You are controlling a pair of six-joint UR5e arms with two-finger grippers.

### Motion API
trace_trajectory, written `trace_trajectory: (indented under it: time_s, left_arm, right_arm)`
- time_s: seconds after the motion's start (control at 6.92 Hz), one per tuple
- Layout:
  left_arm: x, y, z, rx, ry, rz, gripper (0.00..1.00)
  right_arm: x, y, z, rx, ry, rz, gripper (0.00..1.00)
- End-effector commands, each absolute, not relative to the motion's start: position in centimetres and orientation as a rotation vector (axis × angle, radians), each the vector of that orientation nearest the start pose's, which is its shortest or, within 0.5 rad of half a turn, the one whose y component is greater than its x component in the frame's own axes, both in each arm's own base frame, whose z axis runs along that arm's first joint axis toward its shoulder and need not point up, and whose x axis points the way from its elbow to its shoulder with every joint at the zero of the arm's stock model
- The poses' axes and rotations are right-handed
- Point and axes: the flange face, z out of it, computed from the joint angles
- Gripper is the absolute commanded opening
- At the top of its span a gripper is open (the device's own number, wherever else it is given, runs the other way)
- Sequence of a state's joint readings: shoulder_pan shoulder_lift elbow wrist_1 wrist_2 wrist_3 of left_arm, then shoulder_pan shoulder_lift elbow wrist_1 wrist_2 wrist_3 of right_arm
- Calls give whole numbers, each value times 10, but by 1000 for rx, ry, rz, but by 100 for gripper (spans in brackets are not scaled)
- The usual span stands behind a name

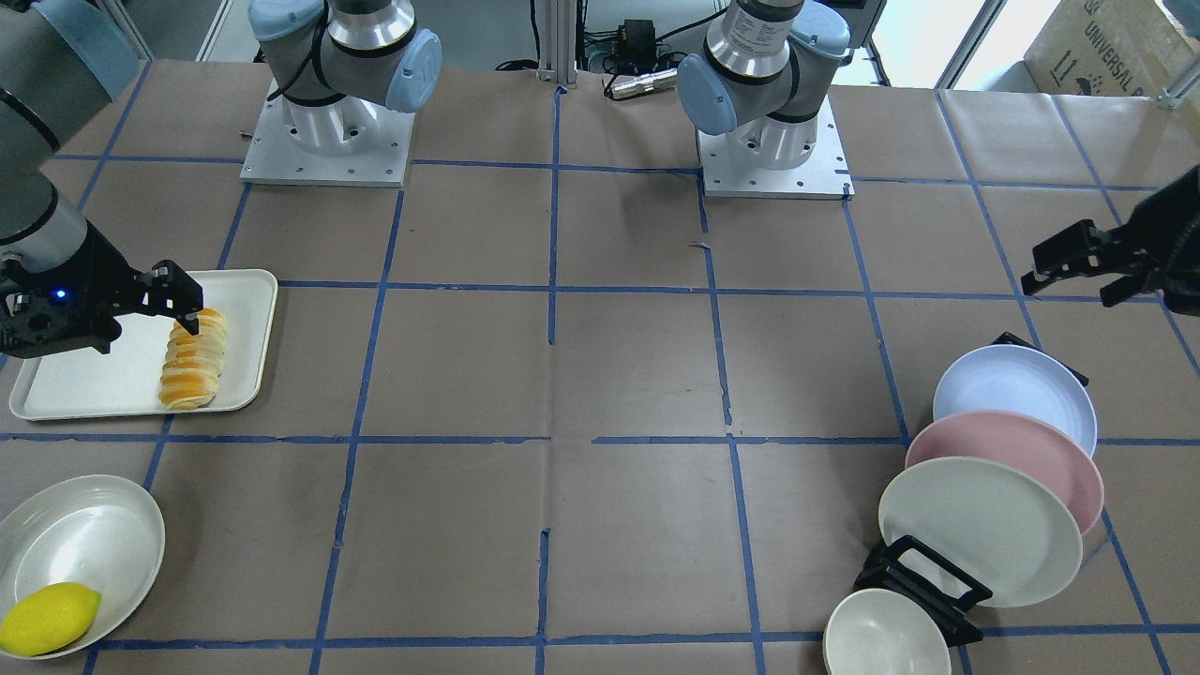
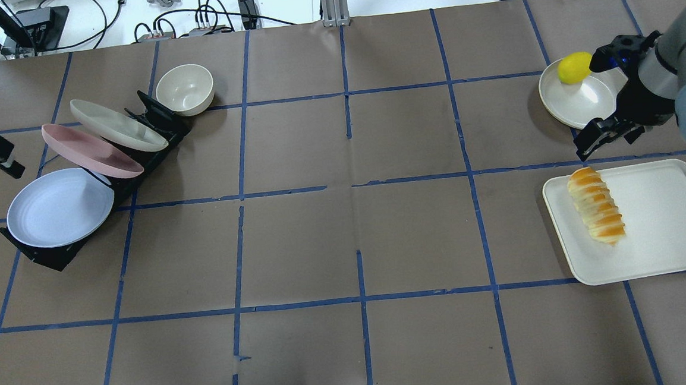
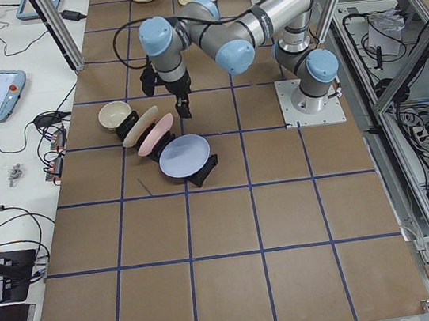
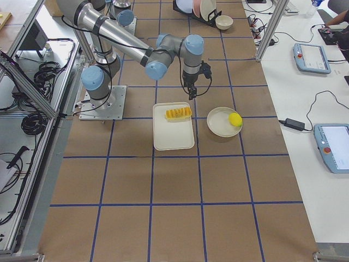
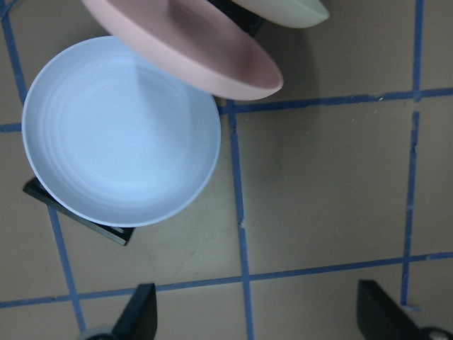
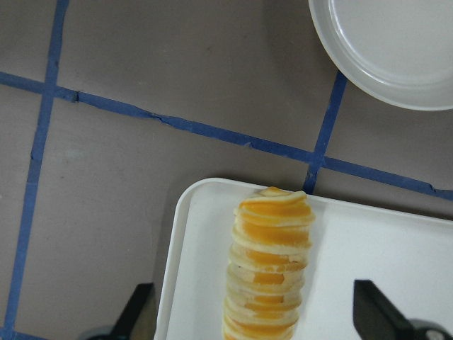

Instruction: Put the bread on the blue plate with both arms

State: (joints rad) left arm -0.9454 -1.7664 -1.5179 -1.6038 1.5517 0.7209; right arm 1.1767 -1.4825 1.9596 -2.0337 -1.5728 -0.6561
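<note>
the step in hand looks like the approach: the right gripper [image 2: 588,106] hangs spread wide and empty above the tray's far edge, just past one end of the bread [image 2: 596,205], and the left gripper [image 5: 258,315] hovers released, holding nothing, near the blue plate [image 2: 60,207]. to do it well, i'd move the right arm along the loaf until the fingers straddle its middle, not its tip. in the right wrist view the jaws already line up across the loaf's width, so little wrist turn seems needed. come straight down, keep the fingertips off the white tray [image 2: 668,244], and close gently, since a soft loaf will likely squash or sag at the ends. the left arm should take the blue plate by its free rim, away from the pink plate [image 2: 90,149] that leans over its upper edge in the black rack [image 2: 55,257], so the neighbour isn't dragged along. the bread lies flat near the tray's inner side, lengthwise, touching nothing else. it is a long row of ridged slices with golden-orange tops and pale cream flanks, one end more orange than the rest. the plate sits well apart from it, across the table.
</note>
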Motion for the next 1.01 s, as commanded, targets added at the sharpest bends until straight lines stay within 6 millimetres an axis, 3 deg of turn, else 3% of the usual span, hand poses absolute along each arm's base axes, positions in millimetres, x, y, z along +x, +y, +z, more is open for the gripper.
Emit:
trace_trajectory:
  time_s: [0.0,0.29,0.43,0.58,0.72,0.87]
  left_arm:
    - [304,-544,328,231,3290,160,100]
    - [340,-581,283,339,3297,192,100]
    - [355,-597,255,350,3314,221,100]
    - [360,-608,237,361,3322,242,100]
    - [355,-605,219,367,3351,277,98]
    - [351,-606,218,371,3346,301,93]
  right_arm:
    - [-81,-492,269,-396,3091,54,94]
    - [-105,-503,237,-379,3091,46,92]
    - [-104,-504,223,-376,3060,50,92]
    - [-101,-498,216,-370,3040,65,92]
    - [-99,-493,210,-366,3033,81,93]
    - [-99,-491,206,-373,3030,88,93]
